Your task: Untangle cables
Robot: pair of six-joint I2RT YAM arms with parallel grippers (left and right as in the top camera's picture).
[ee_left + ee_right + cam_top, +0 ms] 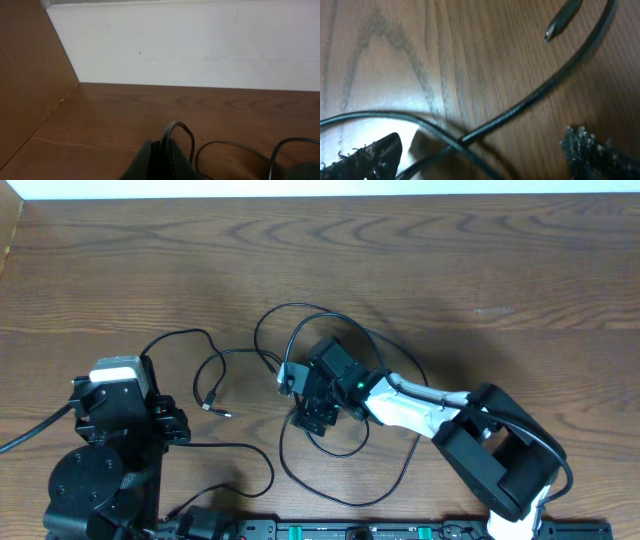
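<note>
My right gripper (pixel 485 157) is down at the table (pixel 500 260) with its fingers (pixel 367 155) spread wide and nothing held. Between them, in the lower middle of the wrist view, two strands of the cables (pixel 462 139) cross one over the other. A plug (pixel 563 19) lies free at that frame's upper right.

From overhead, the right gripper sits at the centre of the frame on the knot of loops. One loop arcs above it and another sags toward the bottom edge. A second plug (pixel 215 409) lies loose left of centre.

My left gripper (pixel 168 425) sits at lower left, off the tangle. It is closed.

I judge the job barely begun: the ends are free, but the loops overlap and nothing is separated. What remains is to take one strand at the crossing and draw it clear.
</note>
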